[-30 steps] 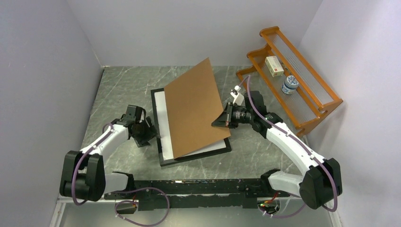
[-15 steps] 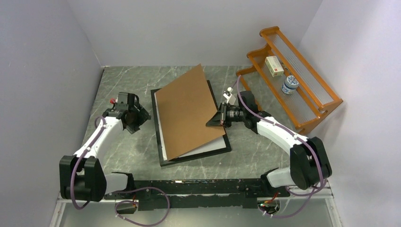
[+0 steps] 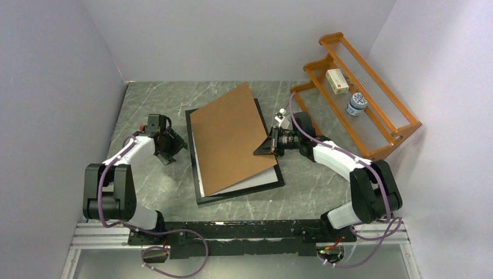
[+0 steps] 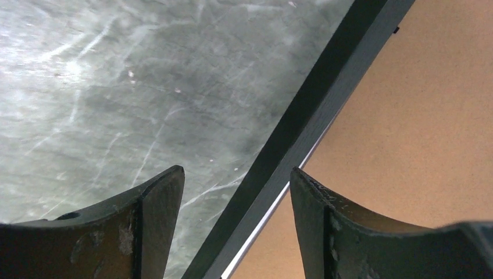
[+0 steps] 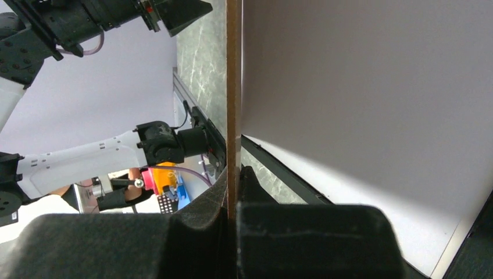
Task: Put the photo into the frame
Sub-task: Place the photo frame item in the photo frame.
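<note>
The black frame (image 3: 241, 193) lies flat on the marble table, with a white sheet (image 3: 253, 181) showing inside it. The photo's print is hidden. A brown backing board (image 3: 229, 136) slants over the frame, its right edge raised. My right gripper (image 3: 263, 149) is shut on that raised edge; in the right wrist view the board's edge (image 5: 234, 87) runs straight up from between the fingers of the right gripper (image 5: 232, 174). My left gripper (image 3: 176, 146) stands open at the frame's left side. The left wrist view shows the left gripper (image 4: 235, 171) straddling the frame's black bar (image 4: 325, 81), empty.
An orange wooden rack (image 3: 383, 136) stands at the back right, holding a small box (image 3: 337, 81) and a blue-and-white jar (image 3: 356, 104). Grey walls close in the table on the left, back and right.
The right gripper has lowered the brown board flatter over the frame and shifted it left. The left gripper has drawn back up and left from the frame's near-left edge, staying open.
</note>
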